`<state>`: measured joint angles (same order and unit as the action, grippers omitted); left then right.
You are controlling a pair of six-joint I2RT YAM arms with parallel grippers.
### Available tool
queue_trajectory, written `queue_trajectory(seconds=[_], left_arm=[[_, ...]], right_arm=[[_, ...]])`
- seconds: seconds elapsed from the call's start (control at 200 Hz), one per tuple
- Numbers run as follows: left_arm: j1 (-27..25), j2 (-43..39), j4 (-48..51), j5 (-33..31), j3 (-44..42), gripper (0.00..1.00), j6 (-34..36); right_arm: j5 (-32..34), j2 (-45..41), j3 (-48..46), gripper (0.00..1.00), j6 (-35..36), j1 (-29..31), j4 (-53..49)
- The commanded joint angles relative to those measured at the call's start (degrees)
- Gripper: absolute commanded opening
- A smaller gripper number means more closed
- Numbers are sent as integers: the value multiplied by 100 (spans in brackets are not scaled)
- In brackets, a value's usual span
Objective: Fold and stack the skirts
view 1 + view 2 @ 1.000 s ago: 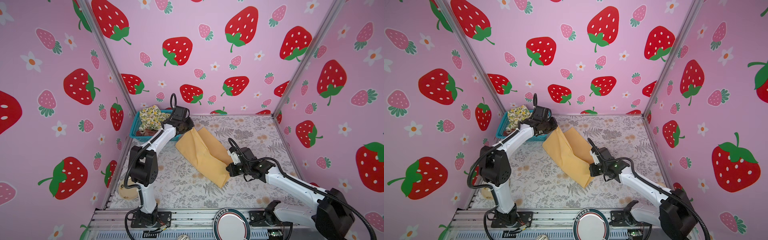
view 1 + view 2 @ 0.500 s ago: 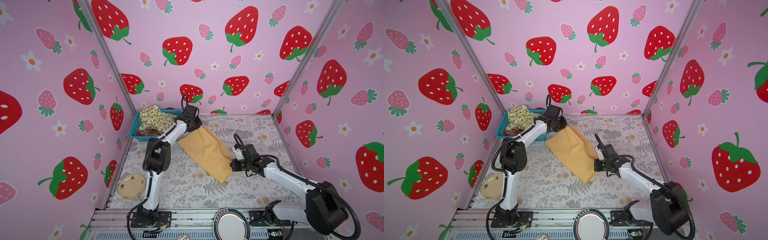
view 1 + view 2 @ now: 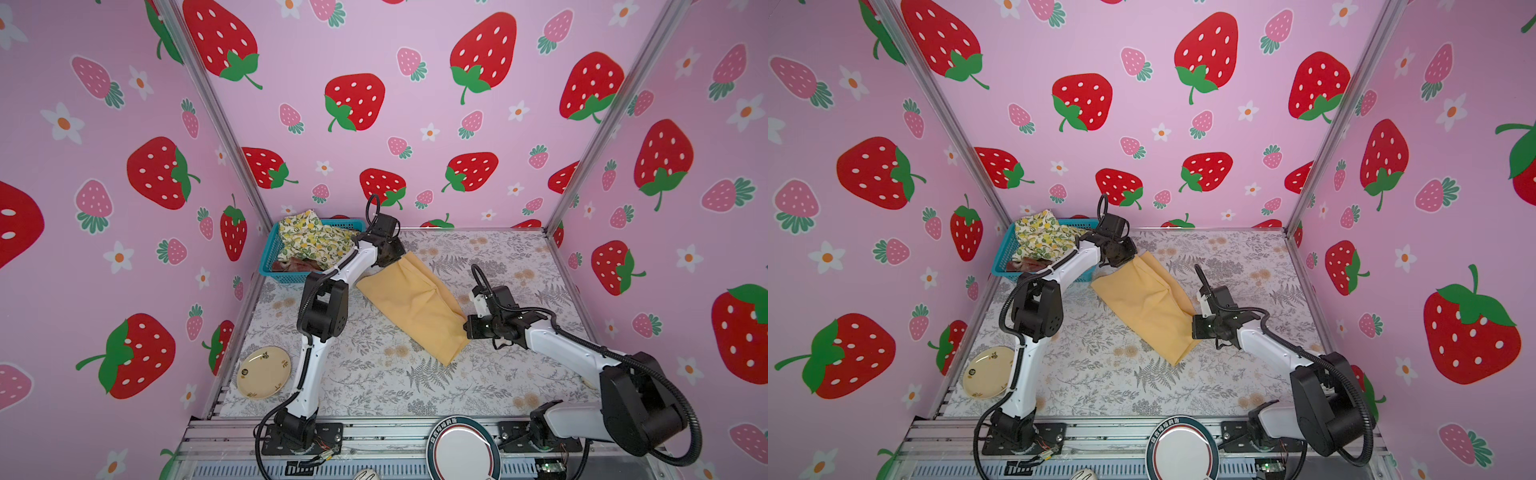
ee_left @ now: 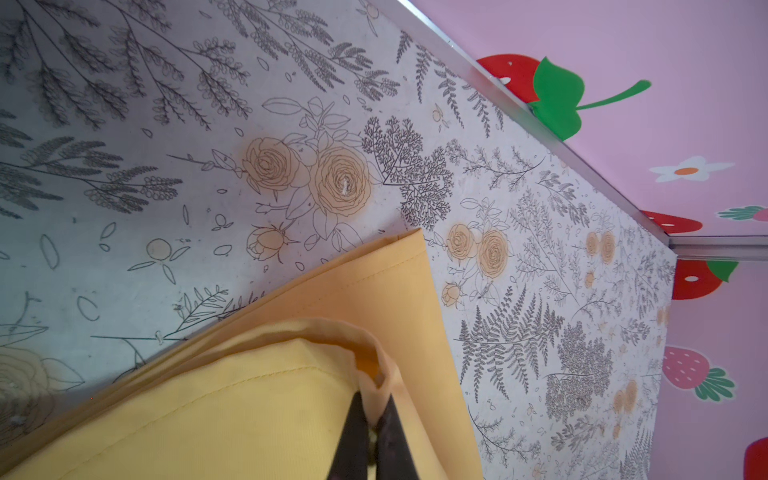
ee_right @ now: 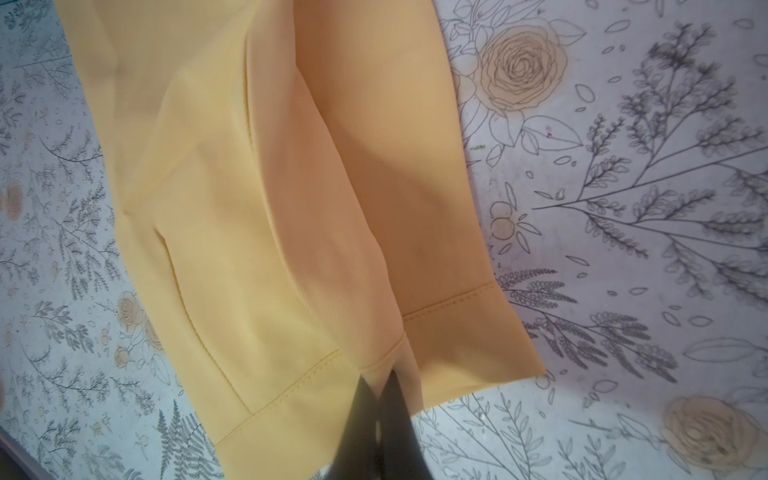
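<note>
Now, skirts counted: you have three, one mustard skirt [image 3: 411, 303], one lemon skirt [image 3: 309, 241] and one plaid skirt [image 3: 295, 264].
Mustard skirt, place: it lies as a long slanted band across the middle of the table [image 3: 498, 257], running from the far left end down to the near right end, between your two grippers.
Lemon and plaid skirts, place: both sit bunched in the single teal basket [image 3: 269, 257] at the far left corner, the lemon one heaped on top and the plaid one showing only as a red-brown patch below it.
Grippers counted: two.
Left gripper [image 4: 372, 415]: pressed together, pinching a hemmed edge of the mustard skirt at its far end, just beside the basket.
Right gripper [image 5: 376, 386]: pressed together, pinching the stitched hem at the skirt's near right end.
Layers: the wrist views show you more than one thickness of yellow cloth, one lapped over another.
Plates counted: two, a yellow plate [image 3: 264, 372] at the near left edge of the table and a white plate [image 3: 461, 451] with a dark rim on the front rail.
In your way: the left arm [image 3: 349, 266] crosses the basket's near right corner and hides part of it in both top views.
</note>
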<state>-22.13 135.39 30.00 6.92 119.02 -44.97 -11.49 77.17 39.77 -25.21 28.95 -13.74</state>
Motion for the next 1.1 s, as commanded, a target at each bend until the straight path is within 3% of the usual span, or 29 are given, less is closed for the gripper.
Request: queue_trajectory(seconds=[0.0, 0.145, 0.205, 0.42, 0.625, 0.79, 0.866, 0.941, 0.966, 1.001, 1.031, 1.091], left_arm=[[-7, 134, 128, 14, 322, 0, -97], [-5, 241, 92, 222, 388, 0, -122], [-7, 243, 66, 291, 391, 5, -128], [-8, 131, 30, 395, 420, 32, -65], [-11, -215, 6, 372, 218, 49, 40], [-10, -640, -134, 389, -279, 52, 114], [-11, -925, -286, 398, -683, 65, 154], [-10, -1192, -406, 445, -1106, 66, 196], [-3, -1297, -467, 470, -1265, 75, 206], [-9, -1423, -533, 498, -1464, 77, 206], [-8, -1535, -592, 526, -1622, 78, 216], [-13, -1730, -665, 570, -1965, 94, 261]], right_arm=[[166, 64, -31, 4, 104, -57, 36], [371, 135, -11, 6, 113, -87, 73], [447, 163, 18, 9, 122, -99, 73], [619, 221, 79, 9, 124, -136, 138], [876, 137, 127, 13, 78, -194, 157], [1371, 106, 135, 29, 87, -326, 199], [1652, 56, 162, 39, 104, -372, 172], [1546, -192, 137, 51, 107, -357, 207], [1418, -323, 86, 58, 77, -344, 276], [1292, -449, 41, 65, 27, -303, 320], [1251, -524, 69, 70, 4, -245, 261], [1245, -600, 167, 76, -50, -57, 42]])
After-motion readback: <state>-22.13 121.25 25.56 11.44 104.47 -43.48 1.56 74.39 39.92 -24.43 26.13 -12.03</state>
